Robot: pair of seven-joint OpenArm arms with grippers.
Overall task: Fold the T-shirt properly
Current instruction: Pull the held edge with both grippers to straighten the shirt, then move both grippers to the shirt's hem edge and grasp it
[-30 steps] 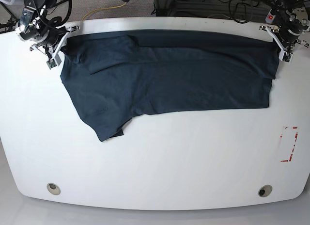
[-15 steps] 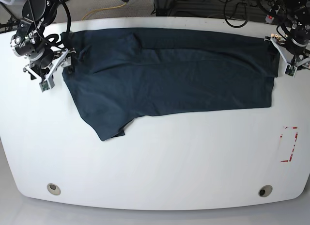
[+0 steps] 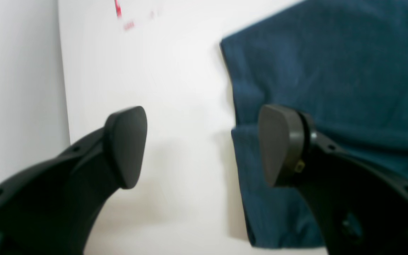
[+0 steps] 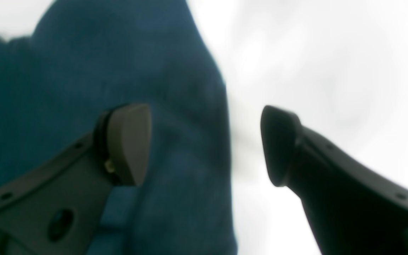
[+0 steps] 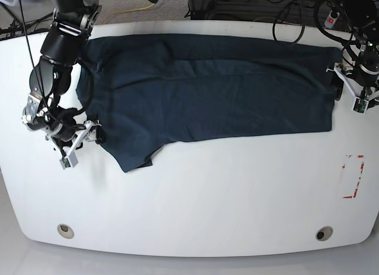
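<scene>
T-shirt (image 5: 207, 94): dark navy-teal, spread flat across the far half of the white surface (image 5: 195, 198), long axis running side to side. One sleeve or corner drooping toward the near side on the base view's left, ending in a small point. Straight edge at the base view's right. Wrinkled in places; neck label not visible; far edge close to the surface rim.

Right hand (image 5: 79, 146): at the base view's left, just beside the drooping corner. Jaws spread wide, nothing between them. In the right wrist view (image 4: 204, 145), one pad (image 4: 129, 141) over blue cloth (image 4: 83, 88), the other over bare white; picture badly blurred, contact with the cloth impossible to judge.

Left hand (image 5: 357, 92): at the base view's right, by the shirt's straight edge. Jaws wide apart, empty. In the left wrist view (image 3: 200, 145), one pad (image 3: 278, 141) above the cloth edge (image 3: 331, 71), the other above bare surface; gap between them showing white and a strip of the cloth's edge. Hovering, not touching.

Red-marked rectangle (image 5: 353, 176): on the surface toward the near right in the base view, well apart from the shirt. Partly cut off and blurred in the left wrist view (image 3: 119, 9).

Two round holes (image 5: 66, 230) near the near rim.
</scene>
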